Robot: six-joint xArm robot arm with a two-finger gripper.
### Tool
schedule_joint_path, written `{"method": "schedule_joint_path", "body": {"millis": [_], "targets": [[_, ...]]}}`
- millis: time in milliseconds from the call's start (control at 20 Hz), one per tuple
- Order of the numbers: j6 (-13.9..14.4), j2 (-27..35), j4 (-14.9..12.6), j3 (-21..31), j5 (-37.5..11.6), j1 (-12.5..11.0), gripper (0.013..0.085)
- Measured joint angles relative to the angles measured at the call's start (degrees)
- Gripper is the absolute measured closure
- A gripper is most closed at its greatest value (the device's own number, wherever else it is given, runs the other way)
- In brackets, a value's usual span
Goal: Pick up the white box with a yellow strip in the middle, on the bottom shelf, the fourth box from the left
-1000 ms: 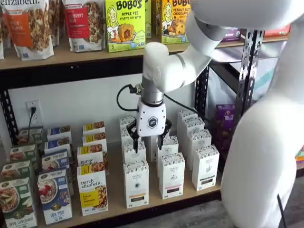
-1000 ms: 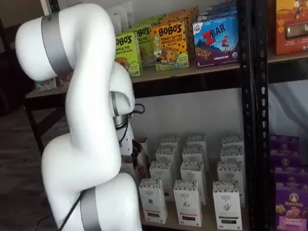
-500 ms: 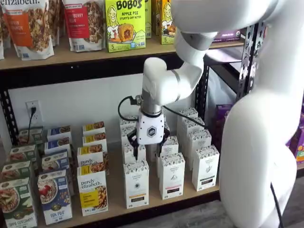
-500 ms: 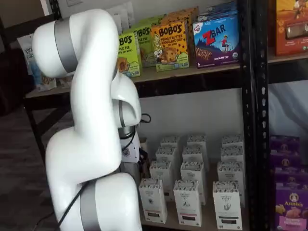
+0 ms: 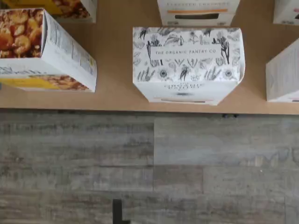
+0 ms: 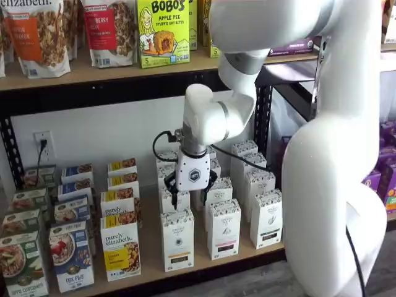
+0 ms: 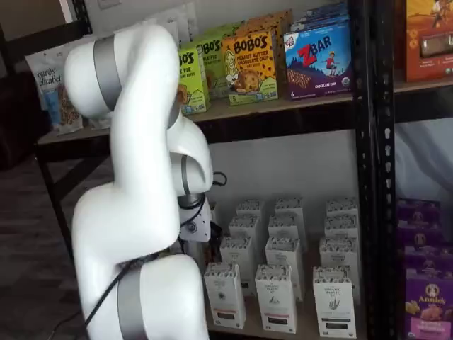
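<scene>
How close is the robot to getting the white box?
Done: the gripper hangs low over the rows of white cartons on the bottom shelf. In hand: nothing; its fingers are spread apart and empty. Left: grab the white box, standing untouched at the front, and lift it.

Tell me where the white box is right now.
In a shelf view, the white box stands at the bottom shelf's front edge, right of the purely elizabeth box.

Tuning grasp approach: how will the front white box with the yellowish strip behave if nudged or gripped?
The white box is a tall, slim carton on a narrow base, so a nudge near its top would probably tip it. Its flat, squared panels suggest stiff walls that suit a two-finger pinch. Neighbouring cartons stand close, so a tip could knock them.
</scene>
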Motion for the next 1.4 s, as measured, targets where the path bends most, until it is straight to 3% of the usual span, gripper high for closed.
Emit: {"method": "schedule_joint_path", "body": {"millis": [300, 850, 1050, 1300, 1400], "targets": [[-0.77, 5.27, 0.49, -4.60, -0.63, -0.26, 0.0130], [-6.78, 15.19, 6.16, -12.75, -2.07, -0.96, 0.0130], [-6.54, 17.68, 5.89, -15.09, -2.09, -0.95, 0.0130], [-1.90, 19.98, 0.74, -17.15, -2.77, -1.02, 0.0130], [-1.51, 20.47, 0.29, -17.67, -2.65, -1.05, 0.0130]]}}
